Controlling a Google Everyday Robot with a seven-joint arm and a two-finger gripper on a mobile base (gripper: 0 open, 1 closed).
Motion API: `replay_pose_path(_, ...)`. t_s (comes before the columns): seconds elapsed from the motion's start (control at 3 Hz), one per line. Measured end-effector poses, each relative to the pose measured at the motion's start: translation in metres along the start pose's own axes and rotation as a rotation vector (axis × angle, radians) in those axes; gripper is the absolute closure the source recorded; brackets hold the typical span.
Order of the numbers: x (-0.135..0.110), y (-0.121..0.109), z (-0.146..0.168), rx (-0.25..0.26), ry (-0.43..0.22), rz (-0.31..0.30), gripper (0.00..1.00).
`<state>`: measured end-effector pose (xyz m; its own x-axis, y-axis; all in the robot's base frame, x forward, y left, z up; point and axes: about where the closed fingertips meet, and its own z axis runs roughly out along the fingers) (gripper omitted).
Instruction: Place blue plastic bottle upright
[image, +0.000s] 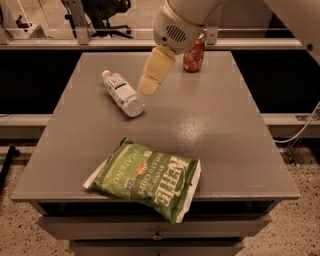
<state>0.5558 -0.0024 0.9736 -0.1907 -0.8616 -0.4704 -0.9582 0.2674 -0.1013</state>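
Note:
The blue plastic bottle lies on its side on the grey table, at the left of the middle. Its white cap points to the far left and its base to the near right. It is clear, with a white-and-blue label. My gripper hangs just right of the bottle, above the table, with its cream fingers pointing down and to the left. It holds nothing that I can see.
A red soda can stands upright at the table's far edge, partly behind my arm. A green bag of Kettle chips lies at the near edge. Chairs and a rail stand beyond the table.

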Motion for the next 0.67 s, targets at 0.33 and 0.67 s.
replay_pose_path(0.33, -0.047, 0.0, 0.038, -0.051, -0.024, 0.064, 0.0)
replay_pose_path(0.67, -0.082, -0.001, 0.078, -0.066, -0.029, 0.149, 0.0)
